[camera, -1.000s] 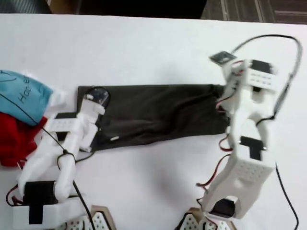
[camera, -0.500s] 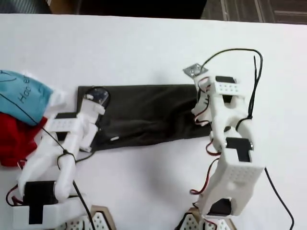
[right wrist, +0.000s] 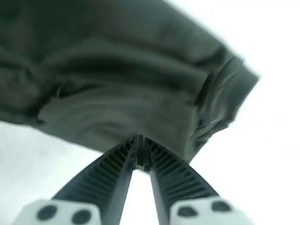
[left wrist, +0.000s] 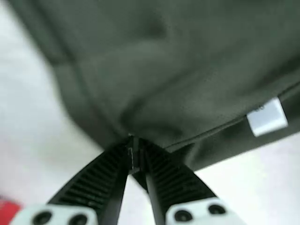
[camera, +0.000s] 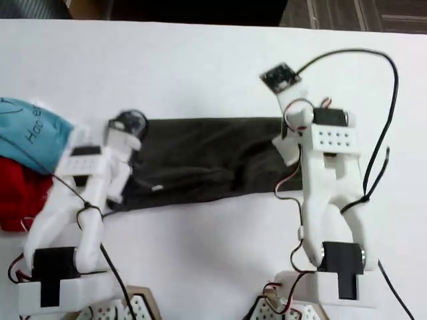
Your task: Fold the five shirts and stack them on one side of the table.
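- High view shows the dark shirt folded into a long strip. It lies from left to right across the middle of the white surface.
- Left jaws are closed tight on the near edge of the strip's left end, close to a small white label. The cloth is pinched between them.
- Right jaws are shut too, and they are at the near edge of the same shirt, left of its bunched right end.
- I judge that the right end is not held, and the strip lies flat on the table.
- A blue shirt and a red shirt lie crumpled at the left edge, probably waiting for their folding.
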Motion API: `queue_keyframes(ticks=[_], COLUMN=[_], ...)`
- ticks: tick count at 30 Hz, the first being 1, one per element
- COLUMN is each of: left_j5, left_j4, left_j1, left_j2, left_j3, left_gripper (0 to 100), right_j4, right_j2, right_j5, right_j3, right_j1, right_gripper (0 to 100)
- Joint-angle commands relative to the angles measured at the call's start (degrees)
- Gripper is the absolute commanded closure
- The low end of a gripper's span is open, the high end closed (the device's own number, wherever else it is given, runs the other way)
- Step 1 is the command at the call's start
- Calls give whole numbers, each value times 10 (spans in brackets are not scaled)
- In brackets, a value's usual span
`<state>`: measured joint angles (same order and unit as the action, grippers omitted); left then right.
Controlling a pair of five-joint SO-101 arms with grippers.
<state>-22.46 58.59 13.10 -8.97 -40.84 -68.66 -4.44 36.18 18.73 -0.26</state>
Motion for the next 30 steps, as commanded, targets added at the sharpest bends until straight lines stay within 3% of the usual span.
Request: queue_keyframes(ticks=[1,8,16,23,30], left_j5=[-3,-2,30,62,61], left_j4=[34,94,105,196,293], left_j1=[8,6,10,18,25], left_j2=[-1,4,182,315,330], left_j3=[105,205,269,444,551], left_gripper=[962,799,793,793,790], right_j4=[84,227,311,319,368], right_j2=[-36,-31,-30,-26,29], right_j5=[-6,-5,-3,-5,-5], right_j3=[84,201,258,260,266], right_j1=[24,37,28,26,26], right_gripper=[978,978,978,978,978])
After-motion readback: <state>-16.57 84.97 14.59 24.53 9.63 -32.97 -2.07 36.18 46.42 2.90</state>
